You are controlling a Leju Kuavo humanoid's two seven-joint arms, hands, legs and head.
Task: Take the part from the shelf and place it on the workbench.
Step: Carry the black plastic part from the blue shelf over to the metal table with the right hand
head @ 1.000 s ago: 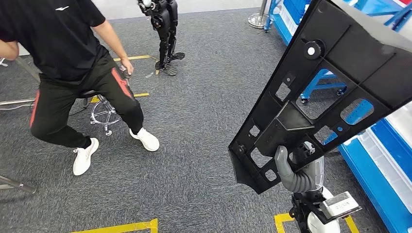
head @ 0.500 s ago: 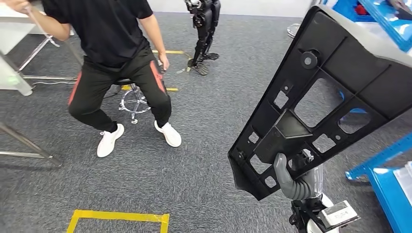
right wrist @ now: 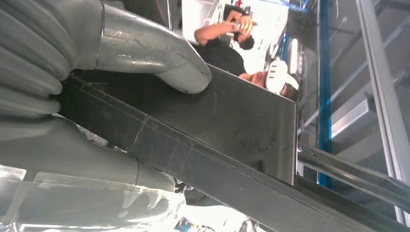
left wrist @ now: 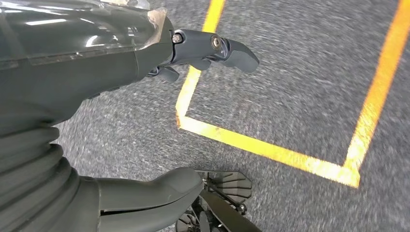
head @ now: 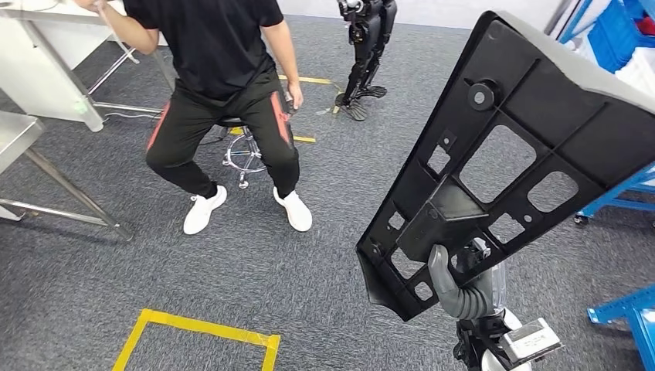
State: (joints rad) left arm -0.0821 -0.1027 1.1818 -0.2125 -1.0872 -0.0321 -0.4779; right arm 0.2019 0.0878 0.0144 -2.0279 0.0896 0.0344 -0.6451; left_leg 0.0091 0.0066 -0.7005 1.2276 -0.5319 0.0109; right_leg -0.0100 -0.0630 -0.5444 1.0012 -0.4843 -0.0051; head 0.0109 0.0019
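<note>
Our right hand [head: 462, 284] grips the black plastic panel [head: 510, 147] at its lower edge, raised toward two o'clock. Since a second ago our view swung left, bringing the steel workbench [head: 19, 131] in at nine o'clock, so we are turning to deliver. Left hand [left wrist: 145, 121] hangs spread, holding nothing.

right hand [head: 456, 282]: raised at near right, thumb up, gripping | left hand [left wrist: 145, 121]: hanging, fingers apart, holding nothing
</note>
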